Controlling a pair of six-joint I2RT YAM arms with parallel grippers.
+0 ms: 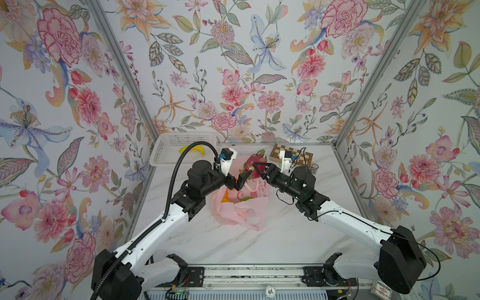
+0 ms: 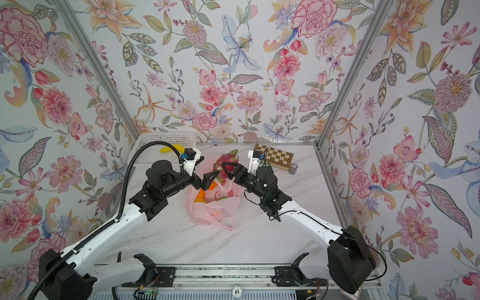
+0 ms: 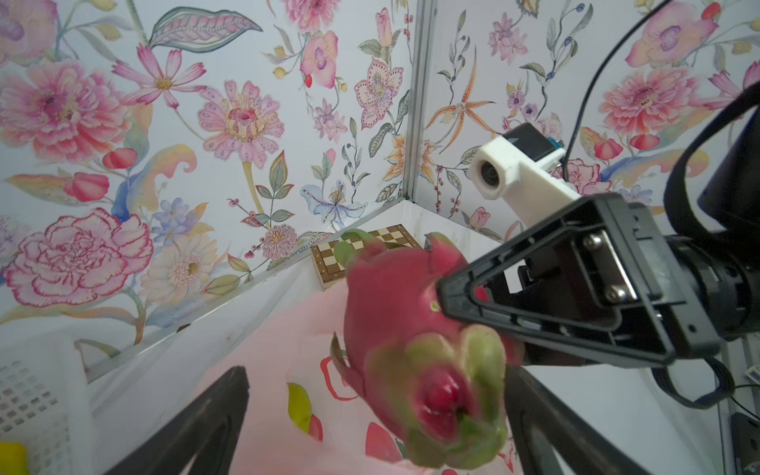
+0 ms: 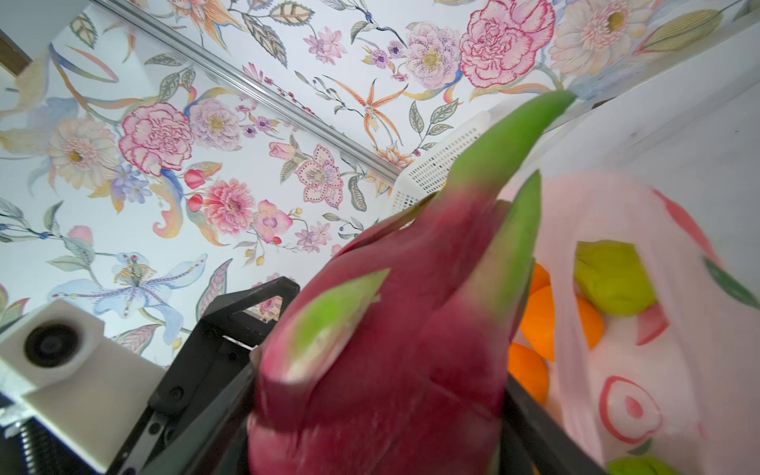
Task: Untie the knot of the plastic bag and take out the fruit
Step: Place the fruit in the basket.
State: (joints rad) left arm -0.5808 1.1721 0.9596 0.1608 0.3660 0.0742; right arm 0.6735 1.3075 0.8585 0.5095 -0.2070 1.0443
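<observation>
1. Hanging above the far edge of the plastic bag (image 1: 244,213), the dragon fruit (image 1: 256,161) is held clear of the counter (image 1: 233,244). Its long axis runs from near left to far right, with the leafy tips pointing far.
2. It is clamped across its body by the right arm's fingers (image 3: 534,329), which lie on its right.
3. The left arm's fingers (image 3: 197,423) are spread wide and released. The fruit's blunt end lies just ahead between them; whether it is touched cannot be told.
4. No knot is made out. The bag's mouth lies open, with oranges (image 4: 543,316) and a green fruit (image 4: 612,279) inside.
5. The white basket (image 1: 166,152) stands far left, nearer the left arm. The bare counter on the right is judged the shorter set-down for the holding arm.
</observation>
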